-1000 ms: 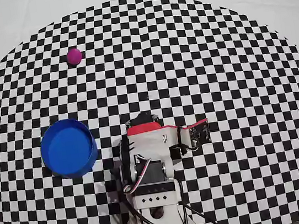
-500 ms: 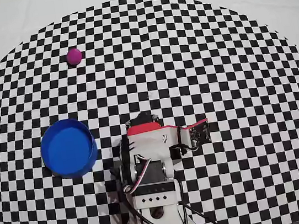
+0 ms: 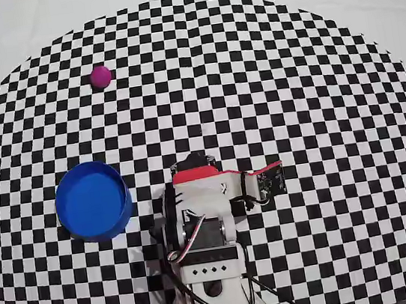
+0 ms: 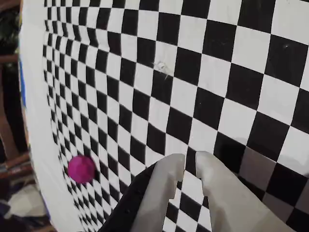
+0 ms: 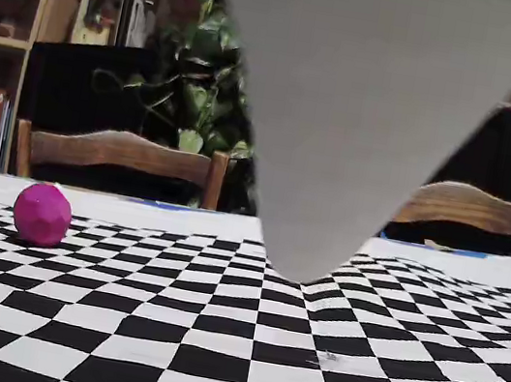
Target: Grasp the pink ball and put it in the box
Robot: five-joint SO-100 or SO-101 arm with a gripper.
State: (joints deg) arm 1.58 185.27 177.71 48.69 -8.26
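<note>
One small magenta-pink ball (image 3: 100,76) is lying well apart from the round blue box (image 3: 93,201); the gripper (image 4: 189,161) is hovering nearly closed, empty.

Matt pink ball (image 5: 42,212); smooth blue plastic box (image 3: 93,201); wooden chairs (image 5: 118,160).

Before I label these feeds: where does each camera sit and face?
Overhead view: above, looking down at the checkered mat, the box and the folded arm.
Wrist view: on the arm, looking past the gripper.
Fixed view: table level, facing chairs; a grey blur blocks it.
All show the pink ball.
</note>
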